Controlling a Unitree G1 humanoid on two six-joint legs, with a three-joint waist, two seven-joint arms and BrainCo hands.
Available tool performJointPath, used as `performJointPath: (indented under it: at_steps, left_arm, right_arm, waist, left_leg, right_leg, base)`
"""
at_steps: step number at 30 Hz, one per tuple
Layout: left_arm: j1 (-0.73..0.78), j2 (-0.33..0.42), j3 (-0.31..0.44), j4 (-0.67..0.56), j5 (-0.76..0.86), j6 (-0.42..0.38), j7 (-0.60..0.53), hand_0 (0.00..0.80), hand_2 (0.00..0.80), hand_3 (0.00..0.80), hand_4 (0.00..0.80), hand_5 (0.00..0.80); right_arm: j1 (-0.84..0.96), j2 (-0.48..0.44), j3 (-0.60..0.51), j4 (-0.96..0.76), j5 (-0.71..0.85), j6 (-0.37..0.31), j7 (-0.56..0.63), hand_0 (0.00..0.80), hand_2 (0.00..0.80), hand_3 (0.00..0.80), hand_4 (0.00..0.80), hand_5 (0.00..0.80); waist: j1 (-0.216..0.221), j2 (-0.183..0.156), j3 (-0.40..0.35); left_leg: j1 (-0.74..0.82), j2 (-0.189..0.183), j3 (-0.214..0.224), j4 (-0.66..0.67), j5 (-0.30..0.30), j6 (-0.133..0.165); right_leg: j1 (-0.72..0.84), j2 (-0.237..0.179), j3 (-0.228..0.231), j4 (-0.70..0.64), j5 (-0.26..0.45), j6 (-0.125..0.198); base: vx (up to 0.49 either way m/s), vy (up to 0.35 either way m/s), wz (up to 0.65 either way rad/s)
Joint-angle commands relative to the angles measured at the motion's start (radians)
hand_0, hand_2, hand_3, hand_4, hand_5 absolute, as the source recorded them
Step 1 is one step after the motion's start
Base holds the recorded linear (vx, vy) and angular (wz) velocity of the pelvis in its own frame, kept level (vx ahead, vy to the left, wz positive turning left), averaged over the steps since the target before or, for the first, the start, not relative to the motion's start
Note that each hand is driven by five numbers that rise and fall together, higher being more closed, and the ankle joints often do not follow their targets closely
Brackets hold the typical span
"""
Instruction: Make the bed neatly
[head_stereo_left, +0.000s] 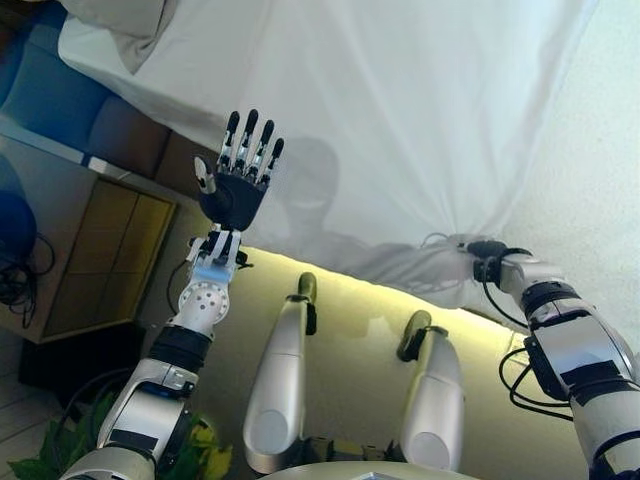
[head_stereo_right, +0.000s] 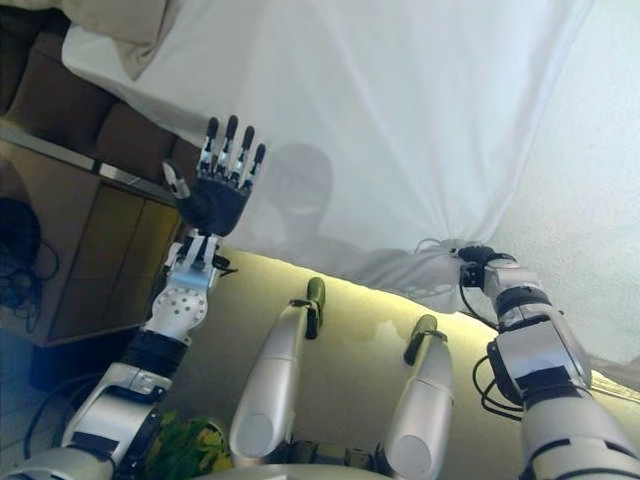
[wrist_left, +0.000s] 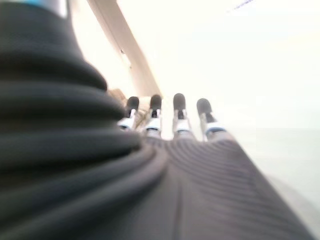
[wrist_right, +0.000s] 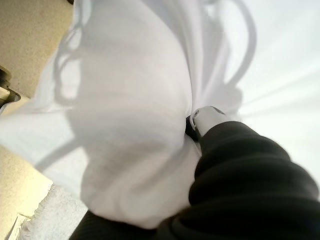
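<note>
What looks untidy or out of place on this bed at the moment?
The white sheet is bunched into a knot of creases at its near edge, where the right robot hand grips it. Folds fan out from there. The left robot hand is open and touches nothing.

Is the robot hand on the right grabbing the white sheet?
Yes. The right wrist view shows the right robot hand buried in bunched white sheet, which puckers around it.

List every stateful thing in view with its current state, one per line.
White sheet: spread over the bed, its near edge bunched into folds at the right robot hand.
Left robot hand: open, fingers straight, raised beside the sheet, holding nothing.
Right robot hand: gripping the bunched sheet edge.
Pillow: lying crumpled at the bed's far corner.
</note>
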Motion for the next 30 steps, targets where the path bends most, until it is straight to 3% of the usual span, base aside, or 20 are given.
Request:
performJointPath:
  at_steps: [1,6,12,16,20,25,30]
  left_arm:
    - [-0.030,0.001,0.020,-0.055,-0.022,-0.032,-0.023,0.000,0.000,0.000,0.000,0.000]
    - [-0.059,-0.022,0.033,0.028,-0.067,0.000,-0.128,0.000,0.000,0.000,0.000,0.000]
    - [-0.170,-0.038,0.071,0.186,-0.163,0.128,-0.293,0.000,0.000,0.000,0.000,0.000]
    - [-0.260,-0.003,0.088,0.288,-0.200,0.203,-0.346,0.000,0.000,0.000,0.000,0.000]
    - [-0.316,0.037,0.119,0.372,-0.256,0.222,-0.362,0.000,0.000,0.000,0.000,0.000]
    - [-0.367,0.103,0.164,0.476,-0.271,0.202,-0.245,0.000,0.000,0.000,0.000,0.000]
    - [-0.441,0.210,0.212,0.637,-0.334,0.105,0.007,0.000,0.000,0.000,0.000,0.000]
  right_arm:
    - [0.056,-0.089,0.018,0.061,0.058,-0.017,-0.044,0.000,0.000,0.000,0.000,0.000]
    - [0.020,-0.062,0.023,-0.005,0.081,-0.059,-0.043,0.000,0.000,0.000,0.000,0.000]
    - [-0.004,-0.047,0.057,-0.022,0.091,-0.068,0.032,0.000,0.000,0.000,0.000,0.000]
    - [0.028,-0.051,0.059,-0.036,0.090,-0.055,0.127,0.000,0.000,0.000,0.000,0.000]
    - [0.096,-0.063,0.049,-0.040,0.074,-0.067,0.168,0.000,0.000,0.000,0.000,0.000]
    - [0.226,-0.085,-0.009,-0.047,0.080,-0.090,0.191,0.000,0.000,0.000,0.000,0.000]
    - [0.375,-0.095,-0.066,-0.062,0.088,-0.117,0.201,0.000,0.000,0.000,0.000,0.000]
  waist:
    - [-0.004,0.024,0.002]
    - [-0.019,0.019,0.002]
    - [-0.052,0.001,0.002]
    - [-0.086,-0.031,0.002]
    - [-0.114,-0.065,0.002]
    - [-0.143,-0.116,0.002]
    - [-0.168,-0.170,0.002]
  left_leg:
    - [0.073,-0.058,0.083,-0.007,-0.136,0.078]
    - [0.057,-0.051,0.091,-0.002,-0.137,0.076]
    - [0.020,-0.028,0.106,0.021,-0.143,0.072]
    - [-0.014,-0.002,0.110,0.048,-0.151,0.069]
    - [-0.043,0.020,0.110,0.082,-0.166,0.067]
    - [-0.088,0.044,0.094,0.137,-0.188,0.066]
    - [-0.140,0.066,0.077,0.189,-0.203,0.065]
  right_leg:
    - [-0.071,0.065,-0.024,0.044,0.064,-0.073]
    - [-0.093,0.075,-0.015,0.053,0.056,-0.074]
    - [-0.145,0.096,0.009,0.085,0.046,-0.080]
    - [-0.183,0.121,0.030,0.104,0.044,-0.083]
    - [-0.209,0.144,0.043,0.114,0.045,-0.086]
    - [-0.236,0.168,0.047,0.124,0.054,-0.086]
    - [-0.268,0.181,0.038,0.137,0.066,-0.081]
  base:
    - [0.000,0.000,0.00]
    - [-0.013,0.030,-0.06]
    - [-0.013,0.063,-0.13]
    - [-0.006,0.043,-0.16]
    - [0.007,0.013,-0.23]
    - [0.025,-0.008,-0.24]
    - [0.023,-0.034,-0.18]
